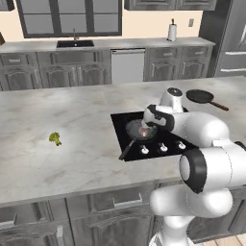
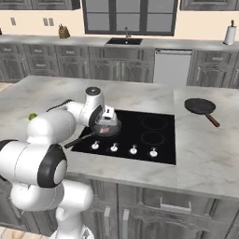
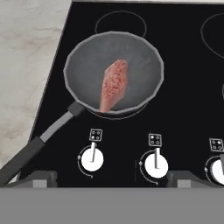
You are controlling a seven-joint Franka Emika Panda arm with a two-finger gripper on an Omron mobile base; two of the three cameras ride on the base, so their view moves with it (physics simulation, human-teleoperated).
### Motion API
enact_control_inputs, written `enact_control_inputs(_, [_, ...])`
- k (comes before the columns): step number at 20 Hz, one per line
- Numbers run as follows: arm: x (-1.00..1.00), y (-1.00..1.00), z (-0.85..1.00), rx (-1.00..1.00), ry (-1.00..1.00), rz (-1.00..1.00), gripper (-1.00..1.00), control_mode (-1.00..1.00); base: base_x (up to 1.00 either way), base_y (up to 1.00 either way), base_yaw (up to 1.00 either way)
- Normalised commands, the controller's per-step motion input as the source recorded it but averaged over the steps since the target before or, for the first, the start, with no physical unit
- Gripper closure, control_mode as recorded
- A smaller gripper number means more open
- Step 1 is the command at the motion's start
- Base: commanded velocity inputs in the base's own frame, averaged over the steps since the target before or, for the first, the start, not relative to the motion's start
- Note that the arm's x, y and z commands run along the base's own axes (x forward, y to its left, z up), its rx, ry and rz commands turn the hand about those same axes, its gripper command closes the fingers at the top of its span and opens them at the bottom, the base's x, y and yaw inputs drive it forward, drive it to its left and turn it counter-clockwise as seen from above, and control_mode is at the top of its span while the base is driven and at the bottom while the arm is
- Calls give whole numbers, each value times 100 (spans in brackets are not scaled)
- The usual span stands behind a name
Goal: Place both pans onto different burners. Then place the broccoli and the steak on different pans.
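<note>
The cooktop (image 2: 140,135) is the landmark here. On its front left burner sits the pan with the black handle (image 3: 113,72), and the steak (image 3: 113,85) lies inside this pan, so one pan and one food are in place. The gripper (image 3: 111,177) hovers just above that pan, over the knobs (image 3: 92,159) at the front edge of the cooktop; its jaws are spread wide and hold nothing.

The second pan (image 2: 200,106), with the brown handle, rests on the counter (image 1: 57,110) to the right of the cooktop, behind its far right corner, not on any burner. The broccoli (image 1: 55,139) lies on the counter well apart to the left of the cooktop.

In my judgement about half of the task is done: the second pan must go on another burner, and then the broccoli into it
</note>
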Motion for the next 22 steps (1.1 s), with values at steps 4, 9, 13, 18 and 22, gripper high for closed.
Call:
enact_control_inputs(4, [0,0,0,0,0,0,-100,100,-37,-97,0])
enact_control_inputs(9, [0,0,0,0,0,0,-100,100,-2,-93,0])
enact_control_inputs(13, [0,0,0,0,0,0,-100,100,1,-68,0])
enact_control_inputs(18, [0,0,0,0,0,0,-100,100,39,-28,0])
enact_control_inputs(22, [0,0,0,0,0,0,-100,100,59,-39,0])
